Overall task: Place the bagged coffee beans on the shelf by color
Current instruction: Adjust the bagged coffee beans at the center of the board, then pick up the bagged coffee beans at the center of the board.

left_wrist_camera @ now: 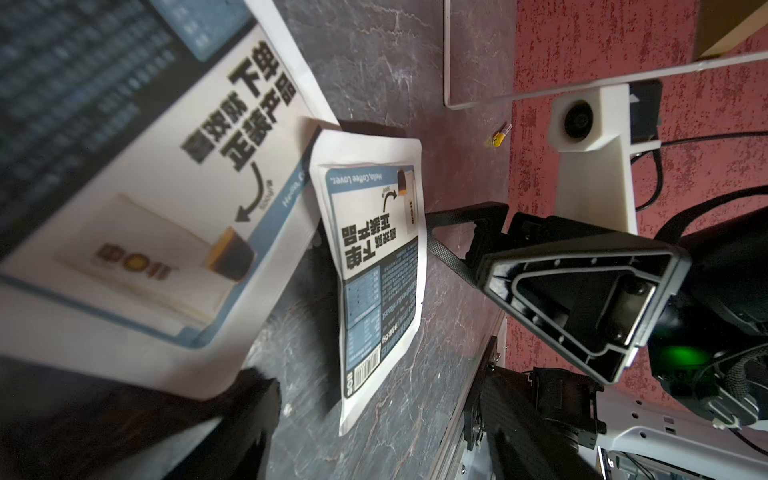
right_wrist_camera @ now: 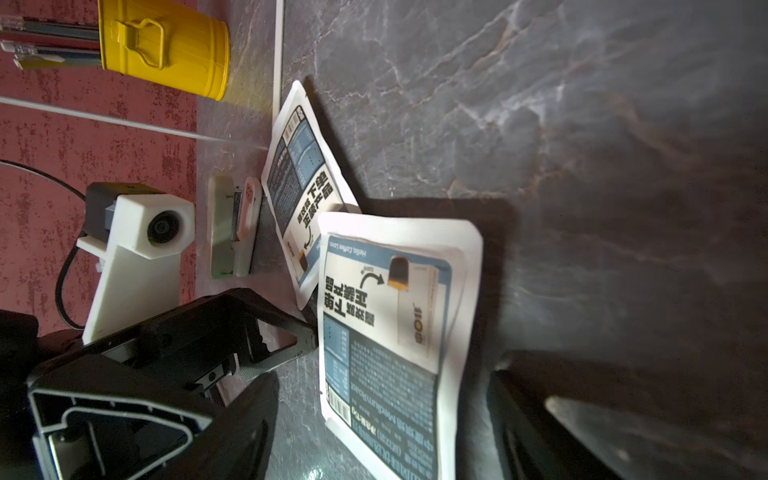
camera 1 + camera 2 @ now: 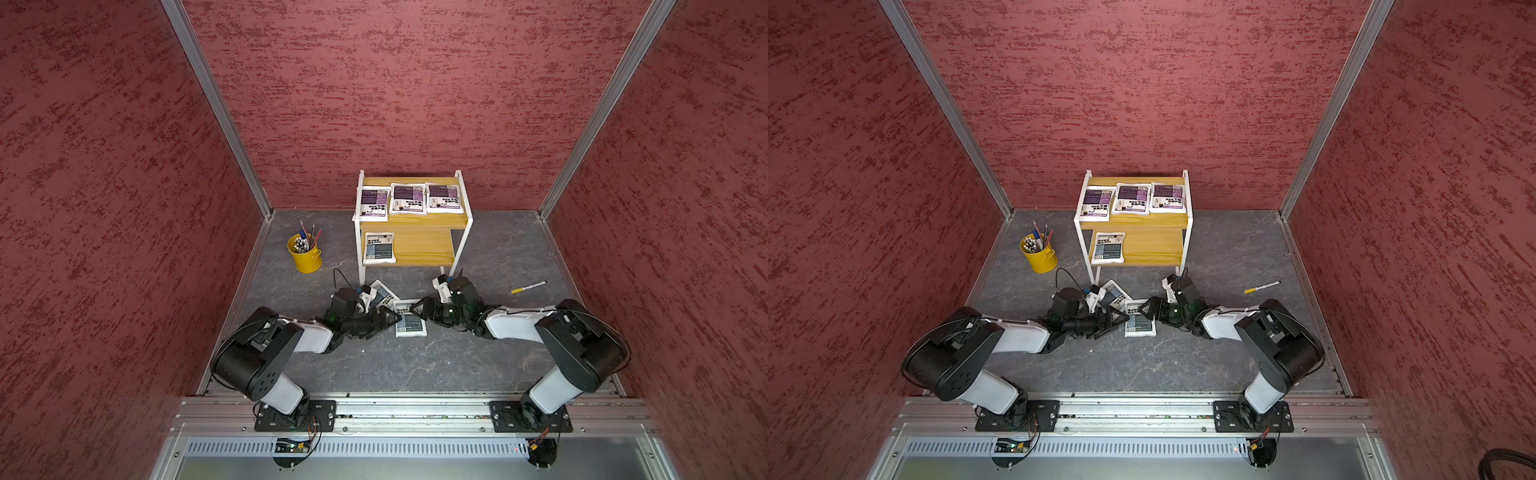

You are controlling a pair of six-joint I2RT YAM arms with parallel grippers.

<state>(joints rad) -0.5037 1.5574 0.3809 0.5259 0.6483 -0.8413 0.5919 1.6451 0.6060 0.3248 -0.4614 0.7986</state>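
The shelf holds three purple bagged coffee beans on its top board and one grey-blue bag at the left of its lower board. Two more grey-blue bags lie on the floor in front of it. One bag lies flat between both grippers, the other bag is tilted beside it. My right gripper is open and straddles the flat bag. My left gripper is open over bare floor, one finger against the tilted bag, with the flat bag's corner ahead.
A yellow pen bucket stands left of the shelf. A yellow-capped marker lies on the floor to the right. In the right wrist view a pale elongated case lies beside the tilted bag. Red walls close in three sides.
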